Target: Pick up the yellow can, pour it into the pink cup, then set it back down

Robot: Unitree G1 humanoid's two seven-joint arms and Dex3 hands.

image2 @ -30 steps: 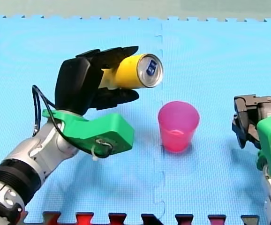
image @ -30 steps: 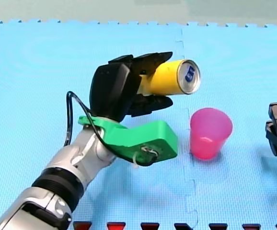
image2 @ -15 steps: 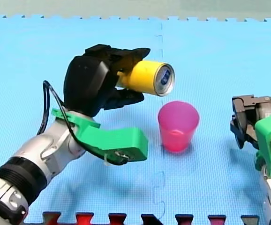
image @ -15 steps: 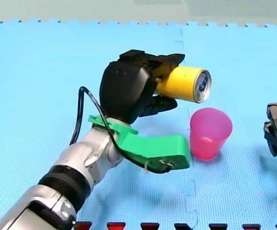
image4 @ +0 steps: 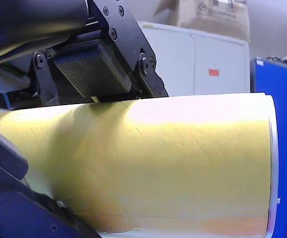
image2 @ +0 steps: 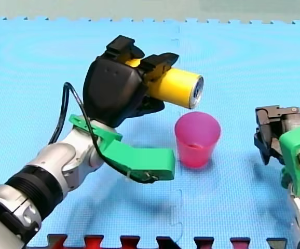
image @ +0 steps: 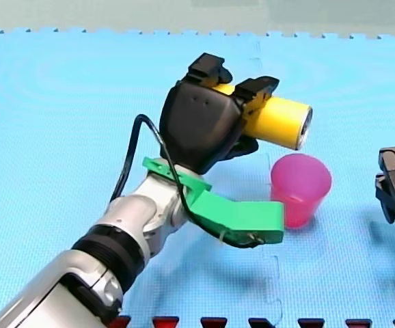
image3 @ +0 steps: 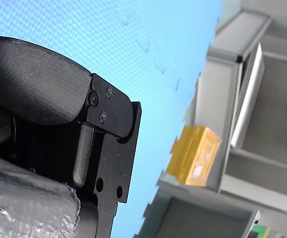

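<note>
Clenched round the yellow can (image2: 178, 88), the left robot hand (image2: 120, 92) tips its mouth above the pink cup (image2: 196, 142) to pour; the right robot hand (image2: 274, 132), empty, whether open or closed impossible to tell, waits aside.

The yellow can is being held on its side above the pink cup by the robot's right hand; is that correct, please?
Not quite: the left hand holds the yellow can, its arm coming in from the left of the first head view. The can does lie on its side above the pink cup. The right hand is right of the cup.
</note>
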